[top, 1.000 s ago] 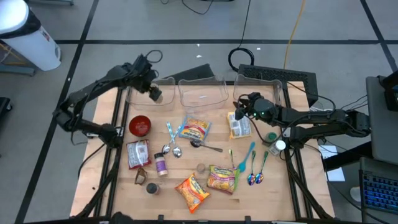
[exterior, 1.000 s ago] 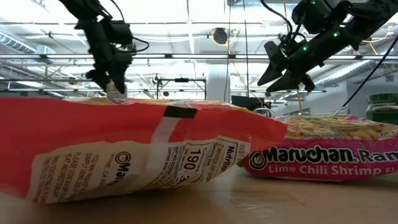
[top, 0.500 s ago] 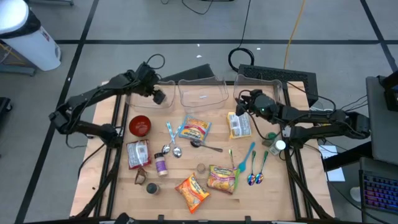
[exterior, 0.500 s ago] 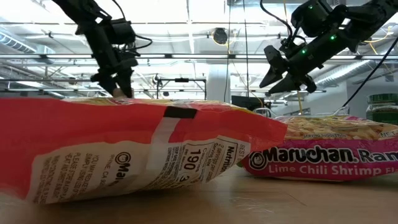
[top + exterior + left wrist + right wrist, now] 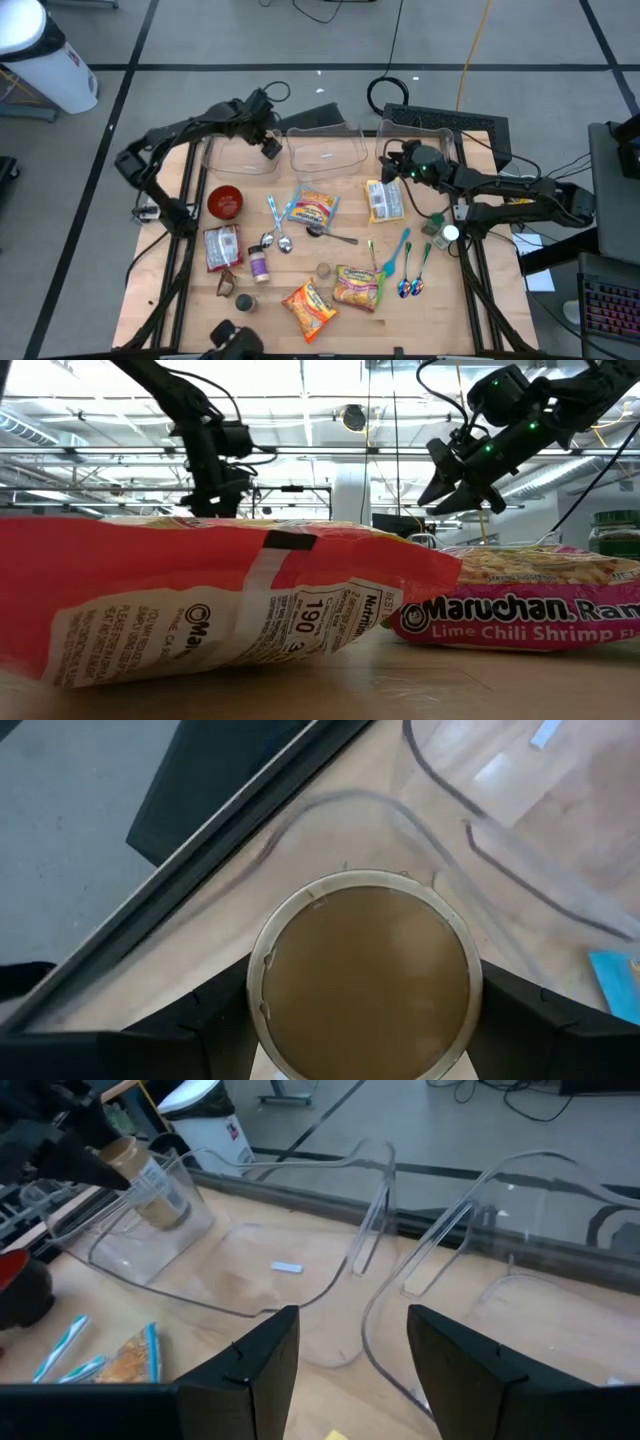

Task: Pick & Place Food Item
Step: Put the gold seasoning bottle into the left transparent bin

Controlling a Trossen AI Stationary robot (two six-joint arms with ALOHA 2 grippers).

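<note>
— Where is the left claw right now?

— At the far side of the worktop, above the right end of the left clear bin, close to the wall it shares with the middle clear bin. Its fingers are clamped on a small jar with a tan lid; in the left wrist view the round lid fills the gap between the two dark fingers, with the bin's clear wall curving just behind it.

— Does any other view show the jar?

— Yes, the right wrist view shows it gripped by the left claw, tilted, over the left bin.

— And the right claw?

— It hangs in the air near the far edge, at the near left corner of the right clear bin, just beyond a yellow noodle packet. Its fingers stand partly apart with nothing between them.

— What else lies on the worktop?

— A red bowl near the left edge, several spoons around the middle, a pink noodle packet and an orange noodle packet toward the near edge. The low view looks straight across those two packets.
</note>
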